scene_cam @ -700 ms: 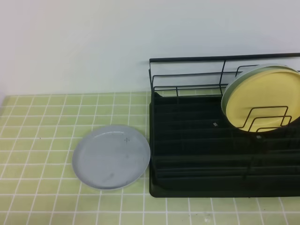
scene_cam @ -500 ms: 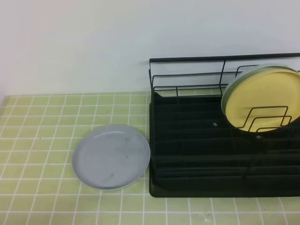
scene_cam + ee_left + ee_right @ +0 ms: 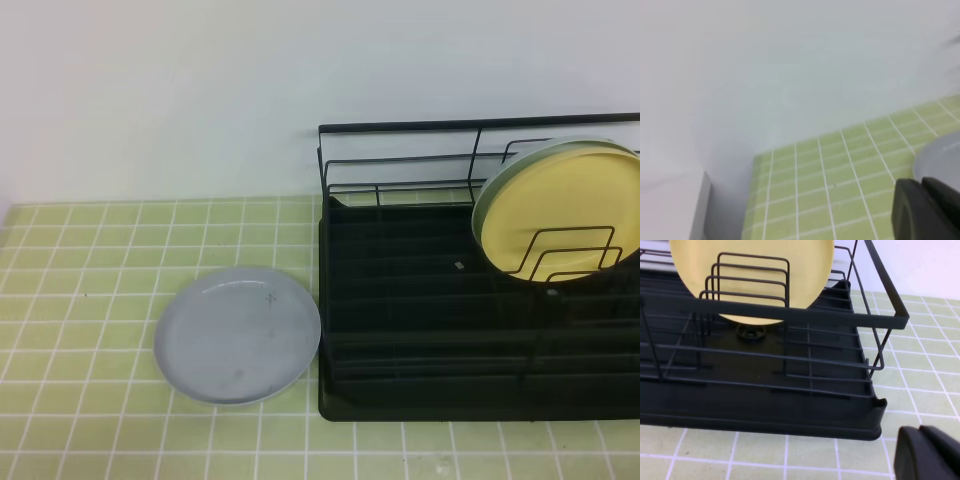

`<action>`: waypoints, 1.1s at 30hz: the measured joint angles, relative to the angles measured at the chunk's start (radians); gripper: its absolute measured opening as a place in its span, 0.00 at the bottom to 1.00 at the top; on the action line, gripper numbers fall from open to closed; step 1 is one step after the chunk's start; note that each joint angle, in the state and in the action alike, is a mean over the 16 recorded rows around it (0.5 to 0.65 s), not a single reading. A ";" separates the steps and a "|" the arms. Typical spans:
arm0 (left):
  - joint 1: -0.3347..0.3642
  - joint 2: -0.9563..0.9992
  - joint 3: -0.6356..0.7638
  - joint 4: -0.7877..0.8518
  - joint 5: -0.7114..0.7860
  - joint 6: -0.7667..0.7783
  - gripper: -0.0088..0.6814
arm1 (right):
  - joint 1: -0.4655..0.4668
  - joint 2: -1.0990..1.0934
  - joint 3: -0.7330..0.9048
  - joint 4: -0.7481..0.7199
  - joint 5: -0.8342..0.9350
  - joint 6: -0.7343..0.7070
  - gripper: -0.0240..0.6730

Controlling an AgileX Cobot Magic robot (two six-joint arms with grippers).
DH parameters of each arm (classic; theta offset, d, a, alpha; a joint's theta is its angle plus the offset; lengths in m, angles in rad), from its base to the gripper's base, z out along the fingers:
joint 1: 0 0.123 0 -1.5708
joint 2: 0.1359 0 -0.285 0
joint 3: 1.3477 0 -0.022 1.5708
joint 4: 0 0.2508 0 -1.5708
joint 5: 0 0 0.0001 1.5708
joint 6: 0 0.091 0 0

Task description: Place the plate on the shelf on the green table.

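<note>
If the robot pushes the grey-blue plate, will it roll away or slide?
Probably slide. The grey-blue plate lies flat on the green tiled table, so rolling looks unlikely. Its glossy surface suggests a slippery grip. The low raised rim sits close to the tiles, so getting a finger under it may be awkward.

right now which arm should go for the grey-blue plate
Left, probably. The plate lies flat on the green table, left of the shelf, and its edge shows in the left wrist view beside the left gripper. The right gripper faces the shelf's far end.
</note>
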 joint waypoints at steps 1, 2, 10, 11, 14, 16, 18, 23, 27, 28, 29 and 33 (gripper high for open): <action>0.000 0.000 0.002 0.000 -0.015 0.000 0.01 | 0.000 0.000 0.000 0.000 0.000 0.000 0.03; 0.000 -0.001 0.002 -0.001 -0.029 0.000 0.01 | 0.000 0.000 0.000 0.000 0.000 0.000 0.03; 0.000 0.000 0.002 -0.002 -0.087 0.000 0.01 | 0.000 0.000 0.000 0.000 0.000 0.000 0.03; 0.000 -0.001 0.004 -0.002 -0.090 0.000 0.01 | 0.000 0.000 0.000 0.000 0.000 0.000 0.03; 0.000 -0.001 0.009 -0.002 -0.096 0.000 0.01 | 0.000 0.000 0.000 0.000 0.000 0.000 0.03; 0.000 0.000 0.006 -0.002 -0.101 0.000 0.01 | 0.000 0.000 0.000 0.000 0.000 0.000 0.03; 0.000 0.000 0.006 -0.002 -0.110 0.000 0.01 | 0.000 0.000 0.000 -0.003 0.000 0.000 0.03; 0.000 -0.001 0.004 -0.002 -0.148 -0.001 0.01 | 0.000 0.000 0.000 -0.015 -0.016 -0.001 0.03; 0.000 -0.001 0.004 -0.002 -0.198 -0.002 0.01 | 0.000 0.000 0.000 -0.026 -0.076 -0.001 0.03; 0.000 -0.001 0.004 -0.002 -0.213 -0.002 0.01 | 0.000 0.000 0.000 -0.029 -0.099 -0.001 0.03; 0.000 -0.003 0.004 -0.001 -0.230 -0.002 0.01 | 0.000 0.000 0.000 -0.032 -0.127 -0.001 0.03; 0.000 -0.001 0.006 0.001 -0.306 -0.003 0.01 | 0.000 0.000 0.000 -0.043 -0.278 -0.001 0.03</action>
